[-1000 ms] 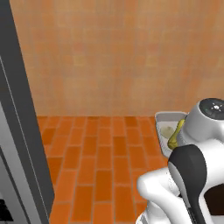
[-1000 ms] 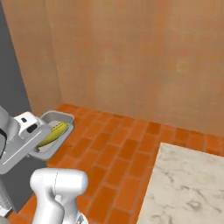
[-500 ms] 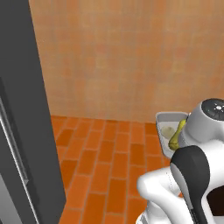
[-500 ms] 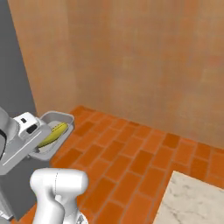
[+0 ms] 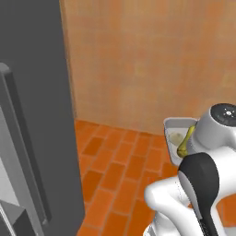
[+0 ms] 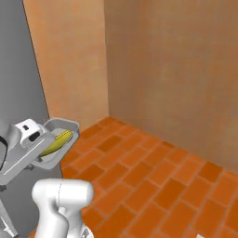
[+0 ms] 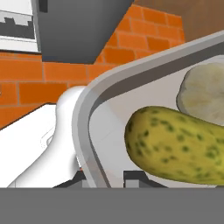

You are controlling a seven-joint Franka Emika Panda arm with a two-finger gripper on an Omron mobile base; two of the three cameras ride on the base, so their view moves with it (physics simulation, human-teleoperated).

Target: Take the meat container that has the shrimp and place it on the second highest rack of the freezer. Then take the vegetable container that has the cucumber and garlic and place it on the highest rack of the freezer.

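My fingers point(image 7: 103, 177) were pinched nearly shut on the rim of the grey tray point(image 7: 109, 87), one inside the wall and one outside. Just past them in the tray lay the cucumber point(image 7: 175, 146), with the pale garlic point(image 7: 205, 94) touching its far side. Beyond the tray stood the grey freezer point(image 5: 32, 92), over orange brick floor point(image 6: 153, 181).

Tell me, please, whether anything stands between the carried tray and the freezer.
Nothing visible does. The gripper holds the tray by its rim, with the cucumber and garlic inside. Bare brick floor lies between it and the freezer. The racks are in view.
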